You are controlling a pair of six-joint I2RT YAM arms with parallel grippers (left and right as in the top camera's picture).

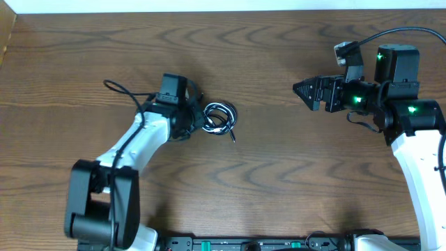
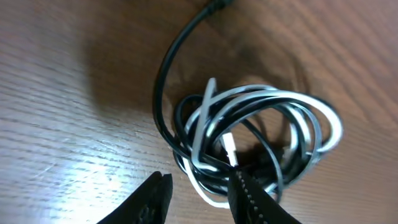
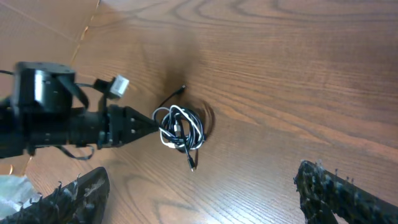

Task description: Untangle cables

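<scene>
The black cable (image 2: 163,87) and the white cable (image 2: 314,104) lie coiled together in one small bundle (image 1: 219,116) on the wooden table, left of centre. A black plug end trails out toward the front (image 1: 232,137). My left gripper (image 1: 198,118) is open at the bundle's left edge. In the left wrist view its fingers (image 2: 199,183) straddle the near edge of the coil, and the right finger lies over the loops. The bundle also shows in the right wrist view (image 3: 180,127). My right gripper (image 1: 301,89) is open and empty, well to the right of the bundle and above the table.
The wooden table (image 1: 279,174) spans the whole view. The left arm's own black wire (image 1: 118,89) loops beside its wrist. A white crumpled thing (image 3: 12,190) shows at the lower left of the right wrist view.
</scene>
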